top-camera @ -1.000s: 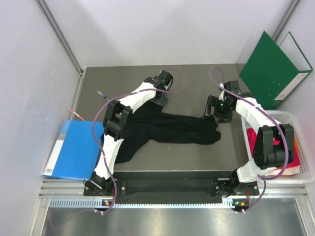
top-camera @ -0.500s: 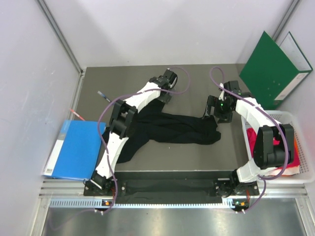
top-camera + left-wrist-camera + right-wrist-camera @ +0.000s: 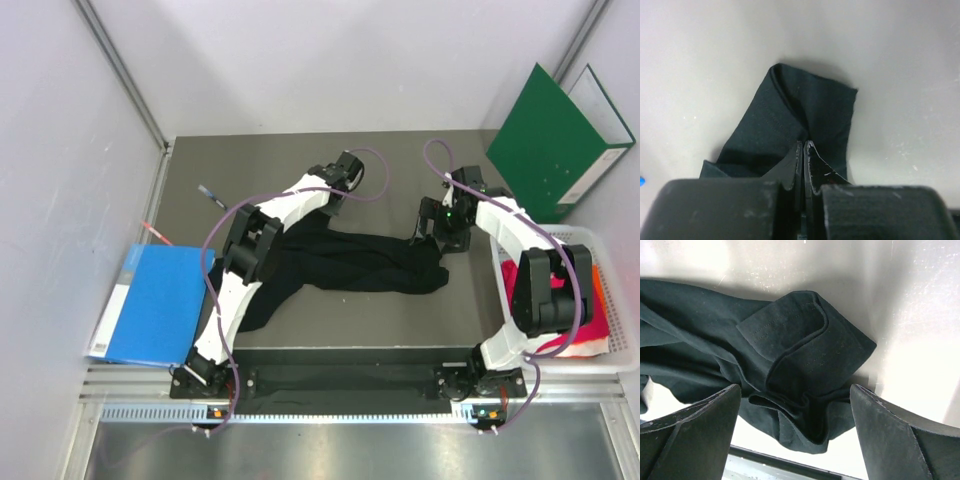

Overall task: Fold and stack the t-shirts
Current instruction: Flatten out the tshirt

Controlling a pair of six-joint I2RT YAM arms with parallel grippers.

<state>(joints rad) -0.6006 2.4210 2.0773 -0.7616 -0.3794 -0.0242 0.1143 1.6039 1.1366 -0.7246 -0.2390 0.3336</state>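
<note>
A black t-shirt [image 3: 350, 262] lies crumpled across the middle of the dark table [image 3: 400, 155]. My left gripper [image 3: 331, 206] is at the shirt's far left corner. In the left wrist view its jaws [image 3: 804, 142] are pressed together, with a puckered fold of the black t-shirt [image 3: 810, 110] pinched at their tips. My right gripper [image 3: 440, 236] hovers over the shirt's right end. Its fingers [image 3: 794, 389] stand wide apart on either side of a bunched sleeve of the black cloth [image 3: 805, 345]. A magenta-red t-shirt [image 3: 522, 277] lies in the white basket [image 3: 622, 305] at the right.
A green folder [image 3: 555, 140] leans against the wall at the back right. A blue folder [image 3: 155, 305] lies on the table at the front left. Two pens [image 3: 210, 193] [image 3: 155, 233] lie at the left. Bits of white and orange cloth [image 3: 597, 290] show in the basket.
My left gripper has shifted a little to the right at the shirt's far corner and has shut on the cloth. The right gripper has stayed open and nearly still.
</note>
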